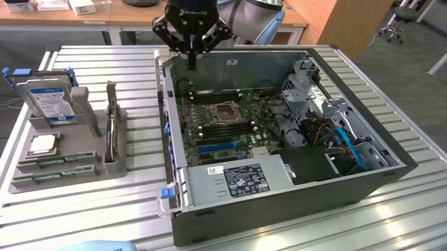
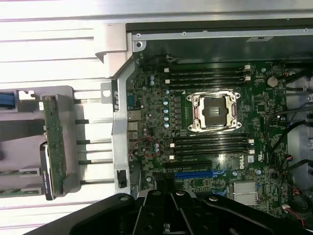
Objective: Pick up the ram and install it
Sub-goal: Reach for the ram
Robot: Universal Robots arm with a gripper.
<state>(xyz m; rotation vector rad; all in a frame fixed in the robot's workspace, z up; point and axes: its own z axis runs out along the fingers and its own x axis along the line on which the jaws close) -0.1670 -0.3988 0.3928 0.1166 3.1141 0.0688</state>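
Here the jaws hang clenched over the open computer case point(image 1: 279, 209), well apart from the ram point(image 1: 54, 178) in its tray point(image 1: 78, 138).

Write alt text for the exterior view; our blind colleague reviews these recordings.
A robot arm's shut gripper hangs over the far edge of an open computer case, motherboard exposed. On the exterior view's left, a grey tray holds two ram sticks, a processor and a hard drive.
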